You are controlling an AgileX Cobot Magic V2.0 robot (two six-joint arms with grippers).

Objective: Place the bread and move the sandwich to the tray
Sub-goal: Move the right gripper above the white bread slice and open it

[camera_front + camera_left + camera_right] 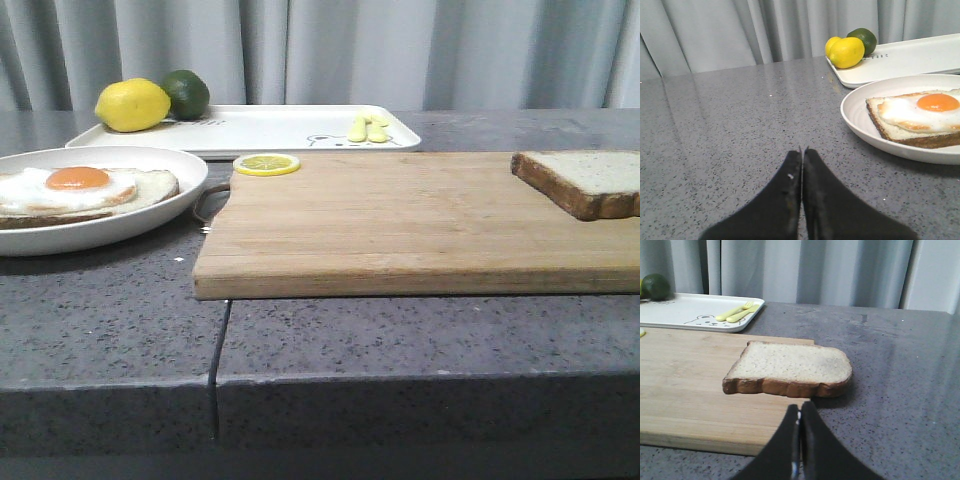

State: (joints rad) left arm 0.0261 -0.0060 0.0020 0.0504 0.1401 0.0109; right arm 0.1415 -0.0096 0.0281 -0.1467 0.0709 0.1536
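Grey speckled desk [400,340] before pale curtains [400,50]; nothing of the task begun, by the look of it.

Tray [280,130] along far edge of desk, carrying lemon [132,105], lime [186,93] and small yellow cutlery [367,128] only; no sandwich there yet. Wooden cutting board [400,225] mid-desk, lemon slice [266,164] at its far left corner. Plate [150,215] at left edge of desk, just beside board, bearing sandwich [85,190] with egg uncovered. Bread [585,180] at far right corner of board, overhanging its right edge in right wrist view. Both steps left. Left gripper [802,150] low over bare desk, near plate, fingers pressed together, empty. Right gripper [800,412] low, just short of bread's crust, fingers likewise closed on nothing.
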